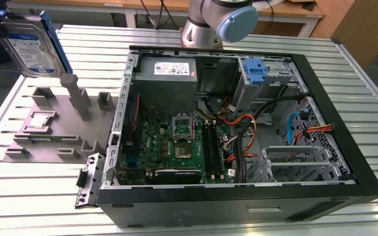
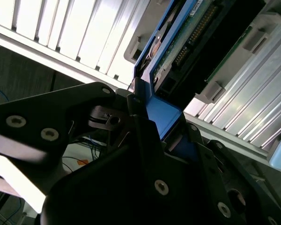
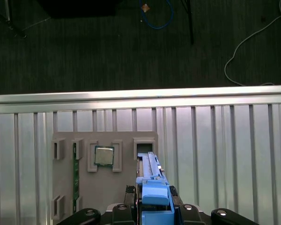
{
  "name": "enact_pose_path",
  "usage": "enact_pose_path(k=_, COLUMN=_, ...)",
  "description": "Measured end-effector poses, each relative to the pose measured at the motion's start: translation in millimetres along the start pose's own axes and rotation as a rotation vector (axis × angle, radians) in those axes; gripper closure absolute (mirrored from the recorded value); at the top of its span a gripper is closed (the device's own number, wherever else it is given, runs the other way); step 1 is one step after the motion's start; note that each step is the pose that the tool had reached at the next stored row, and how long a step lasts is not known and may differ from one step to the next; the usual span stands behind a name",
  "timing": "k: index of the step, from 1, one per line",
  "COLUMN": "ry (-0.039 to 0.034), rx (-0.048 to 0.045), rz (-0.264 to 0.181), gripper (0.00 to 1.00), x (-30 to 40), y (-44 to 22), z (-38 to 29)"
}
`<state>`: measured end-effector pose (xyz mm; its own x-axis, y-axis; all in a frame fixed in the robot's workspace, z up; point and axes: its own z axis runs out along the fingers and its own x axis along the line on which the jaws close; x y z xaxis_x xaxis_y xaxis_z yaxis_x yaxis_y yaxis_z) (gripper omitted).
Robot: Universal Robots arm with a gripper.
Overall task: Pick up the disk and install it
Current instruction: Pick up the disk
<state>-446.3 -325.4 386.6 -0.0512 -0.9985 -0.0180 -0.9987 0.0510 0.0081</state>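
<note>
Silver-grey tubular arm [image 1: 199,24], pale blue round joint cap [image 1: 236,22], matte black angular gripper [image 2: 161,123], round silvery screw heads [image 2: 15,121], probably socket type

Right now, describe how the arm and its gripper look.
The arm is a silver-grey metal tube with a round light-blue cap on its joint. The gripper is matte black, built of angular linked plates dotted with small silver screw heads, as seen in both wrist views.

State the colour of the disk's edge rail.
Blue; the rail on the disk shows best in the first wrist view.
</note>
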Motion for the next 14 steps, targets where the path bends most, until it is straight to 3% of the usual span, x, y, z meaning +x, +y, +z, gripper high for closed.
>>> enact_pose_path(k=14, ry=0.0, rx=0.0, rz=0.0, gripper=0.63, x=-0.1, y=0.1, z=-5.9)
